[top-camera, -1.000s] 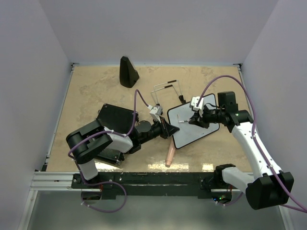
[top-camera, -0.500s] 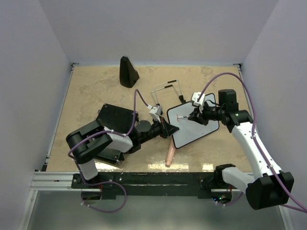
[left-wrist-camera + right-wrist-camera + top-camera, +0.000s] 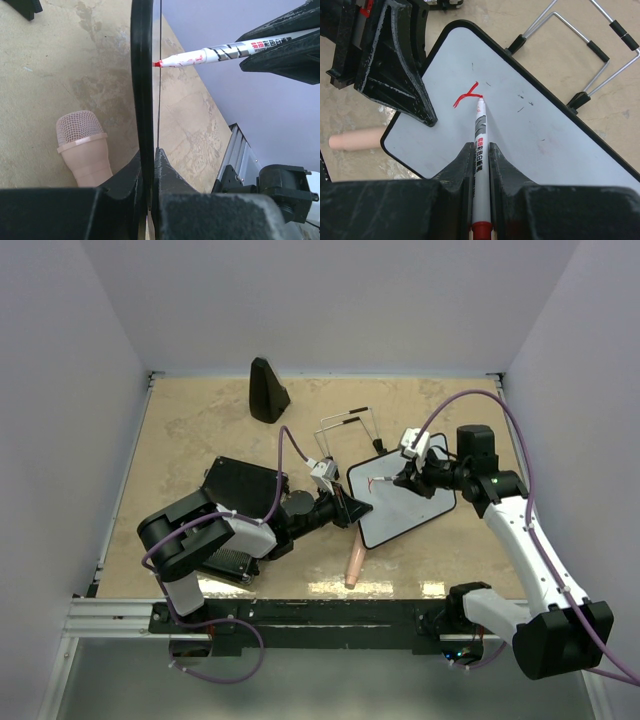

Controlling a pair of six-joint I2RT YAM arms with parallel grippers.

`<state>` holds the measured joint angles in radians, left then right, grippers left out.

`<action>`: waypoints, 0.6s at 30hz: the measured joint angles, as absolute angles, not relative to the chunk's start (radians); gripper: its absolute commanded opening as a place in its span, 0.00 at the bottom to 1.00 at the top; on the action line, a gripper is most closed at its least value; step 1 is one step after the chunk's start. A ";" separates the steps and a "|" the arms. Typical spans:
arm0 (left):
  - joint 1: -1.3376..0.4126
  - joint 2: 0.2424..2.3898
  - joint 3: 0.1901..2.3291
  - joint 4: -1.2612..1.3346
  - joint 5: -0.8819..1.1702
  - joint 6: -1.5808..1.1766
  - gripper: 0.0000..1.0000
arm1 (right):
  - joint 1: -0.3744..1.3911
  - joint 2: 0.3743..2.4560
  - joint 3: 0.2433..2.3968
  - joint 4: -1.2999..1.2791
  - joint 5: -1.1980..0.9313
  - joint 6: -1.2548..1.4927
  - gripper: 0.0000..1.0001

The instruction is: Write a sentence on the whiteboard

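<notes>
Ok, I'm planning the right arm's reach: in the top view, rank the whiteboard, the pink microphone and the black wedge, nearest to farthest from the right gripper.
1. whiteboard, directly under the right gripper.
2. pink microphone, toward the near edge, leftward.
3. black wedge, at the far edge, farther left.

The only written sign was a red Y-shaped mark (image 3: 466, 95) on the small white rectangular whiteboard with a thin black frame (image 3: 545, 130). It was a forked stroke, and whether it was meant as a letter could not be told. The slim white marker with a red tip (image 3: 480, 137) carried print along its barrel. In the left wrist view (image 3: 235, 50) this was a black-and-white patterned panel followed by a few red and black East Asian characters, too small to read with certainty.
</notes>
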<state>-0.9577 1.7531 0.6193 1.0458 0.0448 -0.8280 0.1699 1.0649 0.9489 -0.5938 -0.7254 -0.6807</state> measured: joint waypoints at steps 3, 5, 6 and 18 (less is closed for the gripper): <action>-0.958 1.753 0.619 1.046 0.045 -0.828 0.00 | 0.170 1.067 0.949 -0.614 -0.735 -0.707 0.00; -0.958 1.753 0.619 1.047 0.045 -0.828 0.00 | 0.170 1.071 0.949 -0.632 -0.748 -0.727 0.00; -0.958 1.753 0.619 1.047 0.045 -0.828 0.00 | 0.170 1.073 0.949 -0.641 -0.755 -0.735 0.00; -0.958 1.753 0.619 1.052 0.049 -0.828 0.00 | 0.170 1.076 0.949 -0.664 -0.779 -0.742 0.00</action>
